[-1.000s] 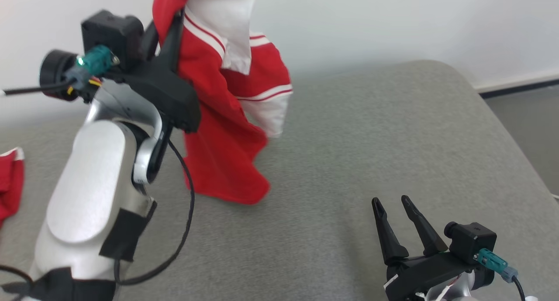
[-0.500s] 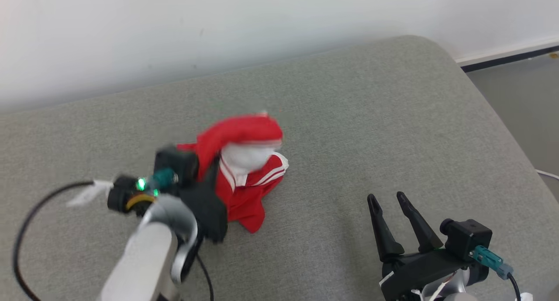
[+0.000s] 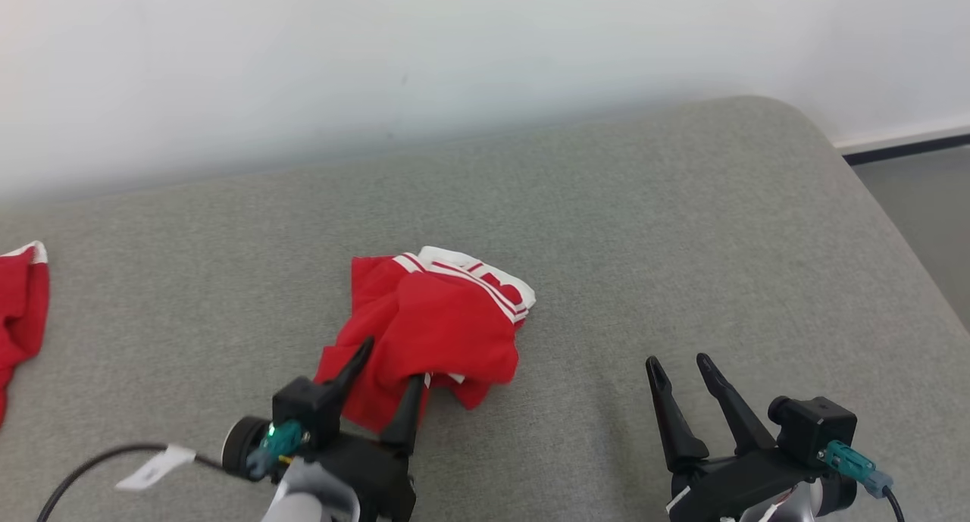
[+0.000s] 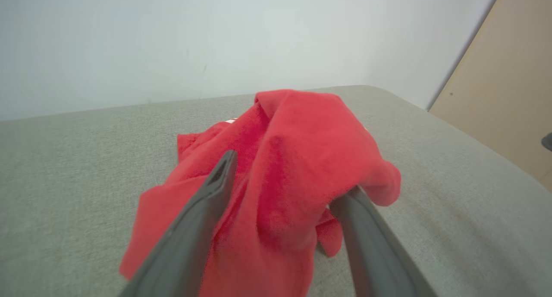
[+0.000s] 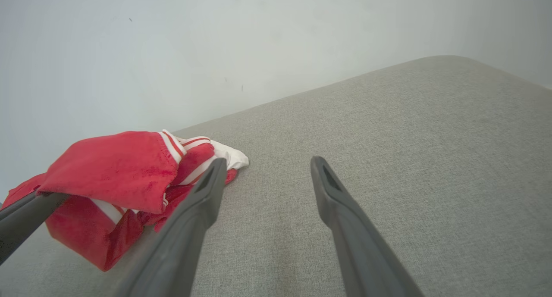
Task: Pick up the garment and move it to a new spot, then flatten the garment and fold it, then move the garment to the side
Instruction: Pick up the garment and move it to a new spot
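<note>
Grey fabric cushion (image 3: 682, 226) bore crumpled red white-striped cloth garment (image 3: 439, 325) | left gripper (image 3: 388, 382) stood spread astride it, grasping nothing | right gripper (image 3: 677, 363) was spread, empty | risk: cloth draped on a finger might have snagged on withdrawal.

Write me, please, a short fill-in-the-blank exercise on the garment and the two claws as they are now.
1. The garment lies crumpled on the grey cushion, and its main colour is ____.
2. The left claw, with a finger on either side of the garment's folds, is ____ (open or shut).
3. The right claw, over bare cushion, holds ____.
4. In the head view, a second red cloth lies at the ____ edge.
Missing words: red; open; nothing; left.
</note>
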Available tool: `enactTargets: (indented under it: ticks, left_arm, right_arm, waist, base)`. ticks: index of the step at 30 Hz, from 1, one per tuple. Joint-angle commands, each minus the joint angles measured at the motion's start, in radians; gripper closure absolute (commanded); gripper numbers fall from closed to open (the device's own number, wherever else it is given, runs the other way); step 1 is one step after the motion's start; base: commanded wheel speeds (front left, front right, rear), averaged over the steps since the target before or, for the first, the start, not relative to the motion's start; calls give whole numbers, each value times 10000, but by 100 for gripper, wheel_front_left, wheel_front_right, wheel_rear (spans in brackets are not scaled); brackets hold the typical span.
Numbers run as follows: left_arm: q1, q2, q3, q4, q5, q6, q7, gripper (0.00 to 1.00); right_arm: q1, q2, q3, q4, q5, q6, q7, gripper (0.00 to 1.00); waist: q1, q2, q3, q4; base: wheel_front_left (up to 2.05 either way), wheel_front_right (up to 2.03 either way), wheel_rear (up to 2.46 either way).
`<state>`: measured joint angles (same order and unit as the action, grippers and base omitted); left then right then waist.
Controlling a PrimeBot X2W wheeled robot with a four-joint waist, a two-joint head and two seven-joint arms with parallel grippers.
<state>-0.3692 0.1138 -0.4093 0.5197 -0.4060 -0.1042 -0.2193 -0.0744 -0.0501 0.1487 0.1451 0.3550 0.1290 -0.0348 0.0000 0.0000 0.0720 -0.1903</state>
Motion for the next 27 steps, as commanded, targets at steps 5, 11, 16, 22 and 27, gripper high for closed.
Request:
enactTargets:
  ticks: [5, 11, 16, 22, 27]
  left_arm:
    - [1040, 343, 220, -1045, 143, 104, -386, 0]
    - [2565, 736, 961, -3034, 319, 538, -459, 0]
    - [3487, 832, 1654, -4271, 645, 743, -463, 0]
    - [3967, 957, 2275, -5112, 1421, 841, -466, 0]
    - [4299, 777, 2912, -5507, 1889, 855, -467, 0]
  right_arm:
    - [272, -8, -198, -130, -166, 33, 90, 0]
    - [483, -2, -544, -265, -250, 33, 163, 0]
    - [551, -7, -790, -293, -291, 33, 219, 0]
    - [566, -7, -1030, -187, -280, 33, -38, 0]
    - [651, -2, -1538, -23, -637, 33, -497, 0]
  waist:
    - [0, 0, -255, 391]
    - [0, 0, -330, 786]
    - [0, 0, -372, 1113]
    - [0, 0, -444, 1328]
    - [0, 0, -551, 1416]
  base:
    - [0, 0, 0]
    - [0, 0, 0]
    - [0, 0, 0]
    - [0, 0, 0]
    - [0, 0, 0]
